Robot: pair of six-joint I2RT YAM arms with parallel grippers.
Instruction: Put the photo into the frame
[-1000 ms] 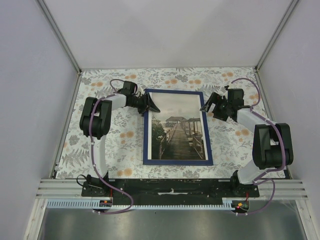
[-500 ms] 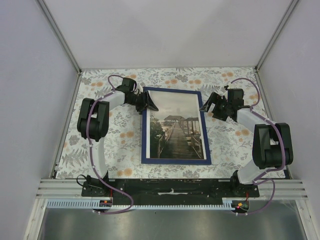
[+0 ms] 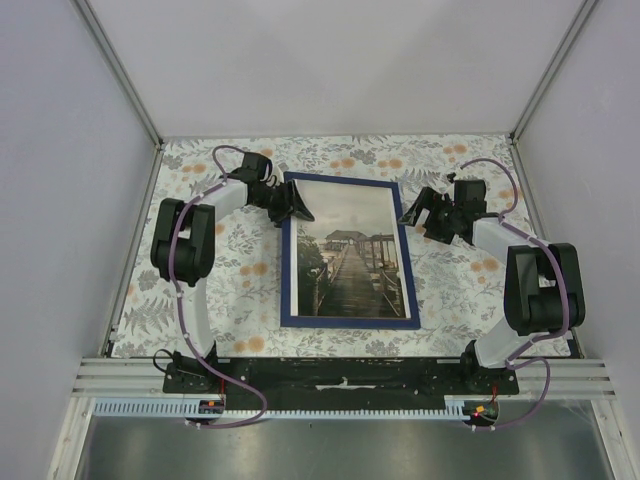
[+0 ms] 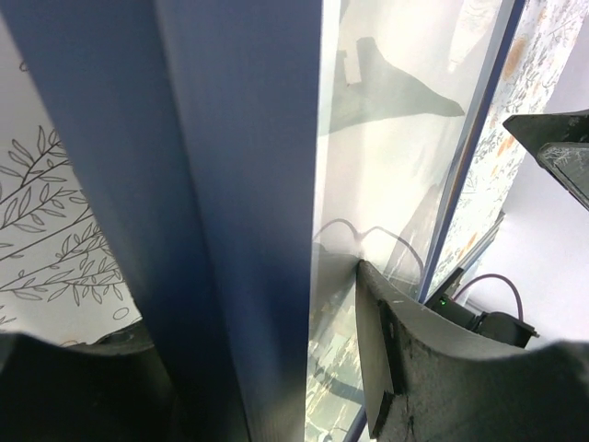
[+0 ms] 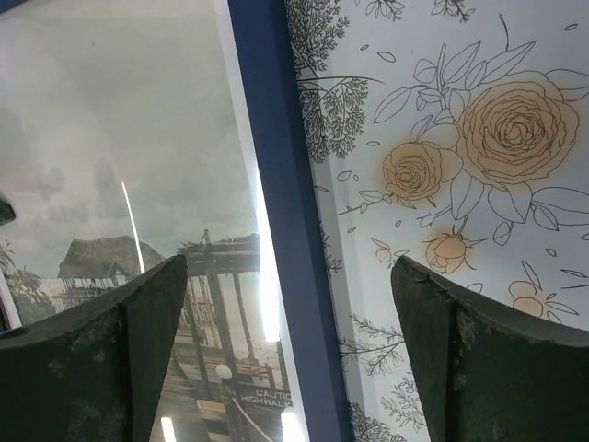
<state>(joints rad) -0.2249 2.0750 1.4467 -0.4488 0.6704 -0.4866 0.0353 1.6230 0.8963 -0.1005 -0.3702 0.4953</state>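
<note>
Frame (image 3: 348,322) left edge in left gripper (image 3: 298,205)

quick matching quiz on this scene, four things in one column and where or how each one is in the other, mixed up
Things
1. left gripper
2. right gripper
3. photo
4. tablecloth

Place or state
A. open, over the right edge of the frame
B. floral, lying under the frame
C. inside the blue border, pier scene facing up
D. blue left border between its fingers

Pairs: 1-D, 2-A, 3-C, 4-B
</note>
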